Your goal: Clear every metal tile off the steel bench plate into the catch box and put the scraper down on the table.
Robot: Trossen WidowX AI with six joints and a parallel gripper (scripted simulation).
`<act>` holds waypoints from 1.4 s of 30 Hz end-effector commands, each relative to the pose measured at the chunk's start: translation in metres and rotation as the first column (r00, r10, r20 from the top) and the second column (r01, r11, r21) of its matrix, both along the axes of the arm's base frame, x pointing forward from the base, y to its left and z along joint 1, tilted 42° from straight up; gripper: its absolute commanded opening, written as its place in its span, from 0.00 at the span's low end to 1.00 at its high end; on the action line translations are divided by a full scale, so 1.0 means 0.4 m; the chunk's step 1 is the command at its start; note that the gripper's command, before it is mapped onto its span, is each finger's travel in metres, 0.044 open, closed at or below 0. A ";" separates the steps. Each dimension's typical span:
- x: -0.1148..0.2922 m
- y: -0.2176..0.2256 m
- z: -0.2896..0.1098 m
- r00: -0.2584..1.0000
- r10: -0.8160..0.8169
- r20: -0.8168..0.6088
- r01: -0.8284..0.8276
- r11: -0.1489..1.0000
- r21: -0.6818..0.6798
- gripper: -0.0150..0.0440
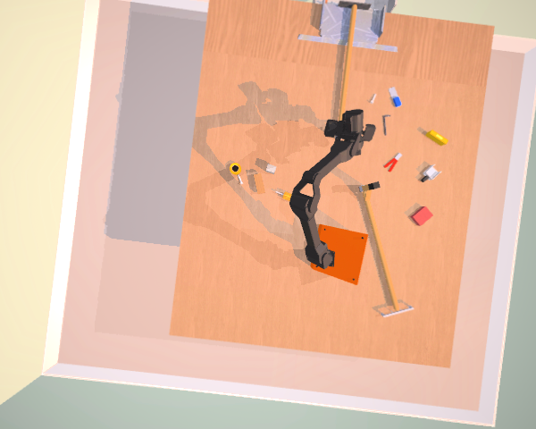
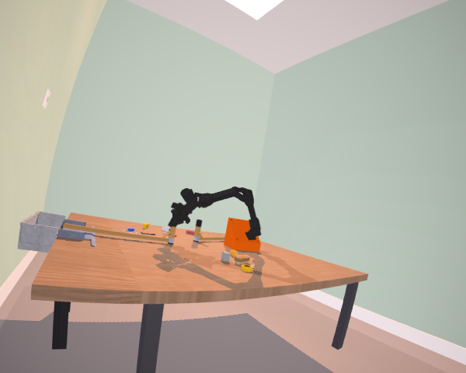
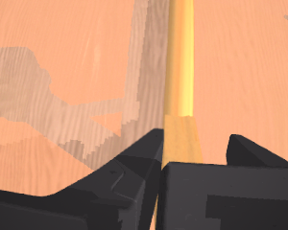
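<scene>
Yellow tape measure and small grey block left of arm on wooden table. Orange base plate under arm's foot. Gripper mid-table, jaws clamped narrowly on handle end of long scraper; wrist view shows wooden shaft running straight ahead from between fingers. Shaft reaches to far edge, head end inside grey catch box beyond steel bench plate. Second scraper lying right of base, apart from gripper. Red block, yellow block further right.
</scene>
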State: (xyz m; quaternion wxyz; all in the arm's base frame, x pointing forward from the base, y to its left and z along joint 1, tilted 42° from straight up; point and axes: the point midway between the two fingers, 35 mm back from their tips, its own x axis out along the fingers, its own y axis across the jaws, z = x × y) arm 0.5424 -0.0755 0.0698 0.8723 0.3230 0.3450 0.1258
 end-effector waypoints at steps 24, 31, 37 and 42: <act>-0.094 -0.011 0.003 1.000 -0.005 -0.001 0.005 1.000 -0.003 0.25; -0.119 -0.012 0.003 1.000 -0.005 -0.001 0.005 1.000 -0.003 0.25; -0.141 -0.012 0.003 1.000 -0.006 -0.001 0.006 1.000 -0.003 0.25; -0.160 -0.011 0.003 1.000 -0.006 -0.001 0.006 1.000 -0.004 0.25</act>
